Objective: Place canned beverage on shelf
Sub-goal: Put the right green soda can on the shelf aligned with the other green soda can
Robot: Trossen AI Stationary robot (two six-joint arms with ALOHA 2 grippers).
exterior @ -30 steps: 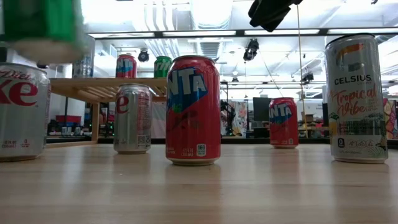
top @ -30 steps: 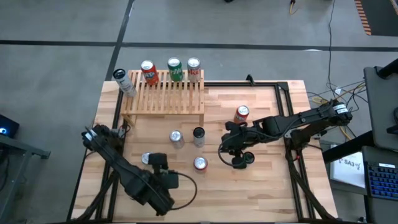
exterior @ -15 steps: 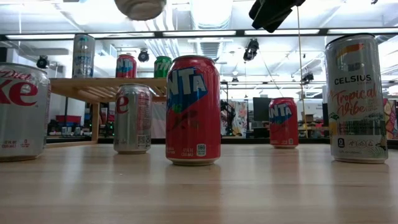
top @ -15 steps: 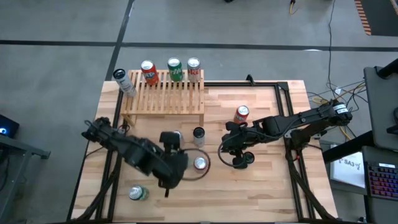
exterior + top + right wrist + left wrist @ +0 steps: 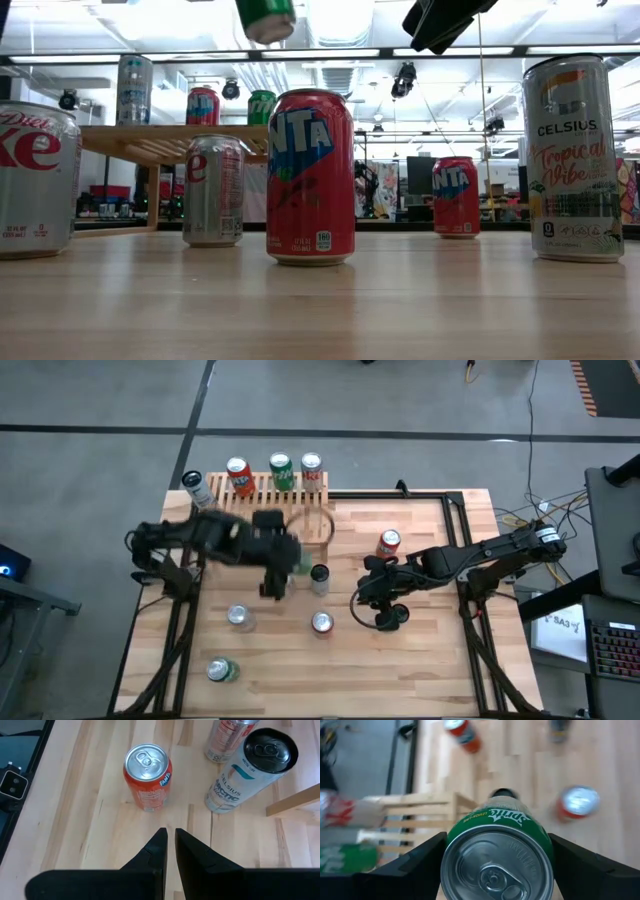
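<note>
Green Sprite can clamped between the wide-spread jaws of the left gripper, carried above the surface, just in front of the shelf. From above, only a green sliver at the blurred arm's tip; in the left wrist view, lid and label plain, with the slatted rack and the wood below. From table height, just the can's green bottom at the upper edge, clear of everything standing below.

On the shelf's back edge, seen from above: a pale tall can at the left corner, then a red can, a green one and a silver-and-red one.

On the surface, left to right from above: a green can near the front, a silver can, a dark-topped can, a red Fanta, another red can.

Right gripper parked right of centre, jaws pressed nearly together and holding nothing; its wrist view showing a Fanta can, a Celsius can and part of a third can just ahead.
</note>
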